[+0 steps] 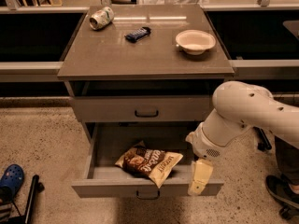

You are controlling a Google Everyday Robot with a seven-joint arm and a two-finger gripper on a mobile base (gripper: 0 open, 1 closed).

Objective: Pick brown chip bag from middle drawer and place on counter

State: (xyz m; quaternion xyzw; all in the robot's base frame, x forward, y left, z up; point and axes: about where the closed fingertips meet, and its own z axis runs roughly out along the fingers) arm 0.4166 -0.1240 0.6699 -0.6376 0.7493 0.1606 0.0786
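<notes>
The brown chip bag [148,161] lies flat in the open middle drawer [112,188], near its front centre, with a pale yellow end pointing right. My gripper [200,176] hangs from the white arm [243,118] over the drawer's front right corner, just right of the bag and apart from it. It holds nothing that I can see. The counter [140,57] is the grey-brown slab on top of the cabinet.
On the counter lie a tipped can [101,18] at the back left, a dark blue snack bar [138,33] and a pale bowl [195,41] at the right. A shut drawer front [145,108] sits above the open one. A blue shoe [10,178] is on the floor at left.
</notes>
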